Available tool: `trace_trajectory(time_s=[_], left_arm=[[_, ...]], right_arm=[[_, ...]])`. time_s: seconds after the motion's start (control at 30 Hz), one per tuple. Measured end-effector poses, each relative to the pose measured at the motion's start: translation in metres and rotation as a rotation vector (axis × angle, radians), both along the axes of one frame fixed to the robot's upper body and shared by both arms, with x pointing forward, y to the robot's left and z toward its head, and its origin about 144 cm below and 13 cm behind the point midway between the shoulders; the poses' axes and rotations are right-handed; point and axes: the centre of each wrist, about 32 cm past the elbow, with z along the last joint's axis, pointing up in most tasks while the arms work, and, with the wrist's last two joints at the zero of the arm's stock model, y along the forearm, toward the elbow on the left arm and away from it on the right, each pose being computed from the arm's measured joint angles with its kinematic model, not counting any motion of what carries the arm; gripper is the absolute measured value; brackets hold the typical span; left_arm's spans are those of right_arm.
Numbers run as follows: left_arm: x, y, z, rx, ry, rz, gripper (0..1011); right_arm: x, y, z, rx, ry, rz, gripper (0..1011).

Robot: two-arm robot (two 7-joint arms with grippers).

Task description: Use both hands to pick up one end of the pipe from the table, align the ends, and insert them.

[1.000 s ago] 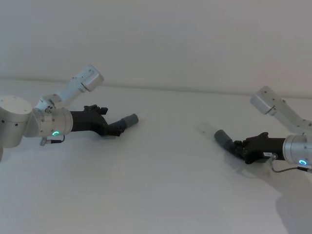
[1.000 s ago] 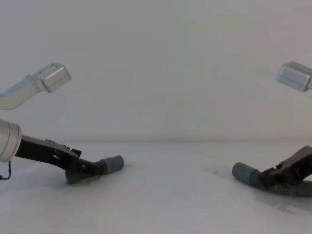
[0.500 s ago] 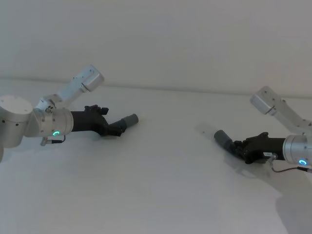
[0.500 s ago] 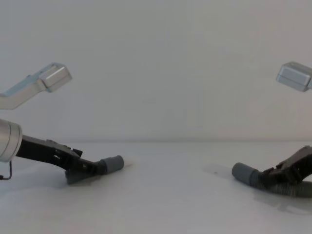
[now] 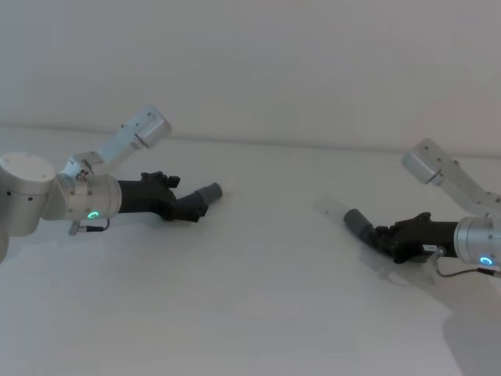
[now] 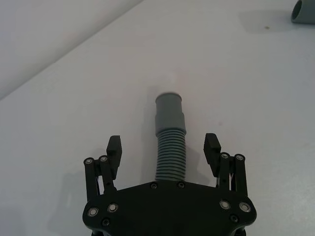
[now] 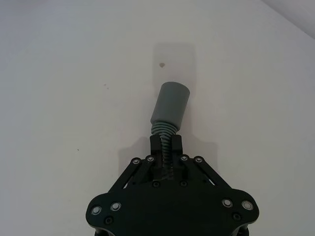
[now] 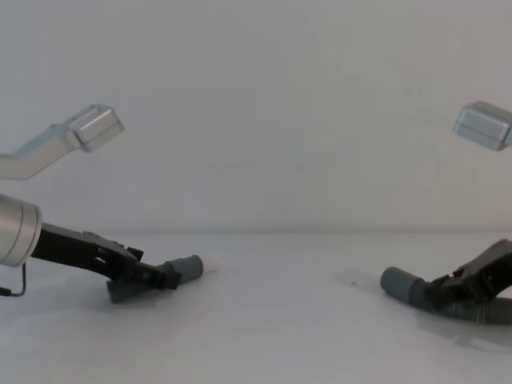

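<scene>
On the left side of the table, the left gripper has its 2 fingers spread wide, with the ribbed pipe lying untouched between them and the left cuff sticking out ahead. Well apart on the right, the right gripper is clamped tight on the ribbing just behind the right cuff

This appears to be a robotics lab test bench: a plain white matte table meets a plain white wall, and over it reach a silver-grey left arm with a green status light and a right arm with a blue status light.
</scene>
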Motion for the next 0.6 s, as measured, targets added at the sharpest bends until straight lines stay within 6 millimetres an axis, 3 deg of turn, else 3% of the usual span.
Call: trace_trajectory(time_s=[0.6], left_arm=[[-0.0020,0.0010,-0.0025,0.015,0.020,-0.002,1001]], right_arm=[[0.0000,0.0000,0.0000,0.000,0.000,0.000,93]])
